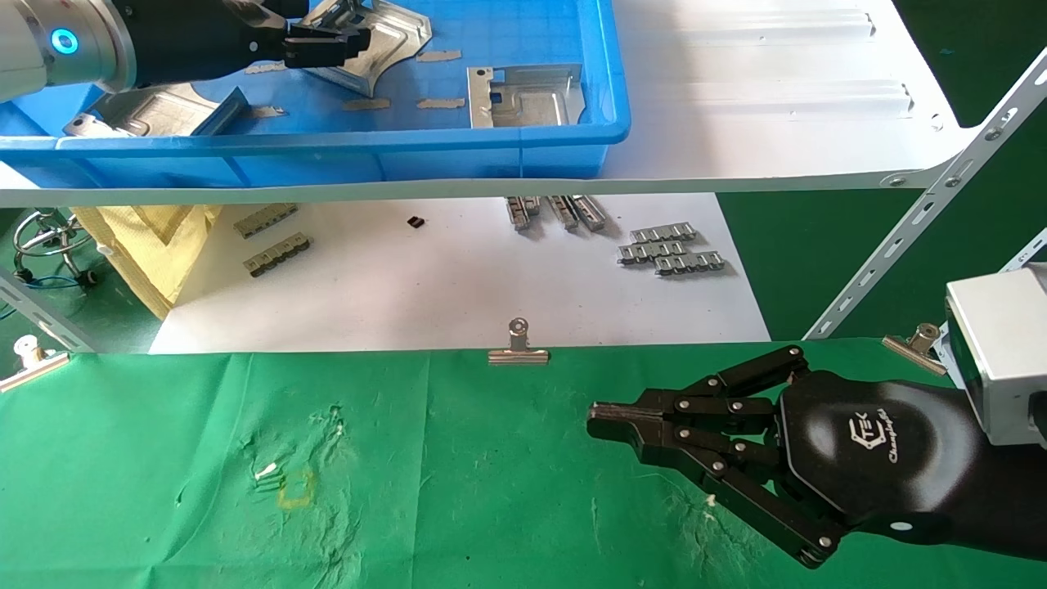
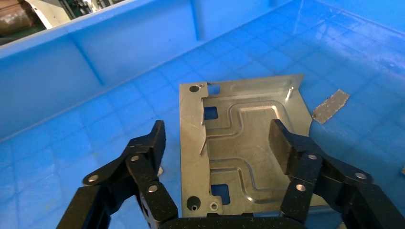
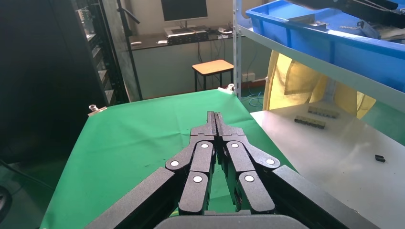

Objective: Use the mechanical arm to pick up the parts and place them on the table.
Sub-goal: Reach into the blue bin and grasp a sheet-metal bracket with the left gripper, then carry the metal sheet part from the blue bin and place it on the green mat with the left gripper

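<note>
My left gripper (image 1: 327, 41) is inside the blue bin, open, right over a silver stamped plate (image 1: 384, 41). In the left wrist view the gripper (image 2: 217, 136) straddles this plate (image 2: 239, 143): one finger (image 2: 153, 143) is beside its flanged edge, the other (image 2: 282, 148) is over its far side. Whether they touch it I cannot tell. Two more plates lie in the bin, one at the right (image 1: 527, 96) and one at the left (image 1: 155, 110). My right gripper (image 1: 597, 417) is shut and empty, hovering over the green-cloth table (image 1: 450, 458); it also shows in the right wrist view (image 3: 215, 117).
The blue bin (image 1: 572, 139) stands on a white shelf (image 1: 777, 98). Below, a white board (image 1: 458, 278) carries grey segmented strips (image 1: 671, 249). A binder clip (image 1: 519, 348) pins the cloth edge. A slanted shelf strut (image 1: 924, 213) rises at right. A yellow square outline (image 1: 296, 488) marks the cloth.
</note>
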Controlling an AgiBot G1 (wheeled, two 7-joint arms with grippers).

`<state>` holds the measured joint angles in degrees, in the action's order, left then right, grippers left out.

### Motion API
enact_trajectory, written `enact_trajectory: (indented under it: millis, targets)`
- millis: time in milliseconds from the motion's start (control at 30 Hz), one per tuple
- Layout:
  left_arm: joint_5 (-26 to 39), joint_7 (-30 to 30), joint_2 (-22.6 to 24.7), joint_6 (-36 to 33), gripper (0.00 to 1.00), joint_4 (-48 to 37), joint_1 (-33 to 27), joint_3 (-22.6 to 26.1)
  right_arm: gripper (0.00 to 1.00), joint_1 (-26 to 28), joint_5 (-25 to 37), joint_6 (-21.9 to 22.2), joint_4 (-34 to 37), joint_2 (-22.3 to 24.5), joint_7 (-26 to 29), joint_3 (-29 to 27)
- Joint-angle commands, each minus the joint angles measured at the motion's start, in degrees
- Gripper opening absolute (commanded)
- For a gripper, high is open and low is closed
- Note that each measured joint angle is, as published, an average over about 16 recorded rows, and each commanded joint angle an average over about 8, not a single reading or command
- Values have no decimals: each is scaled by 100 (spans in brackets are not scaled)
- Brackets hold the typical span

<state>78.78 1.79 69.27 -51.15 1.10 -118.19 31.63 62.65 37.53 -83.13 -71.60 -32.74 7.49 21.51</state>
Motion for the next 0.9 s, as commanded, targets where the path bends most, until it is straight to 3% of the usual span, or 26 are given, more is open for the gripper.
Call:
enact_trajectory:
  millis: [33, 433, 500, 567, 767, 833, 900]
  targets:
    - [-12, -14, -4, -10, 0, -13, -11, -9, 0, 0, 0, 0, 0, 0, 0, 0]
    - [20, -30, -1, 0, 0, -86, -57, 14, 0, 0, 0, 0, 0, 0, 0, 0]
    - [28, -24, -7, -10, 0, -94, -67, 20, 4, 0, 0, 0, 0, 0, 0, 0]
    - [33, -20, -16, -24, 0, -99, -77, 23, 16, 0, 0, 0, 0, 0, 0, 0]
    - [-7, -22, -84, -143, 0, -77, -124, -4, 87, 0, 0, 0, 0, 0, 0, 1]
    - [-48, -34, -129, -247, 0, -51, -151, -33, 100, 0, 0, 0, 0, 0, 0, 1]
    - [-111, -58, -192, -411, 0, -11, -183, -76, 100, 0, 0, 0, 0, 0, 0, 1]
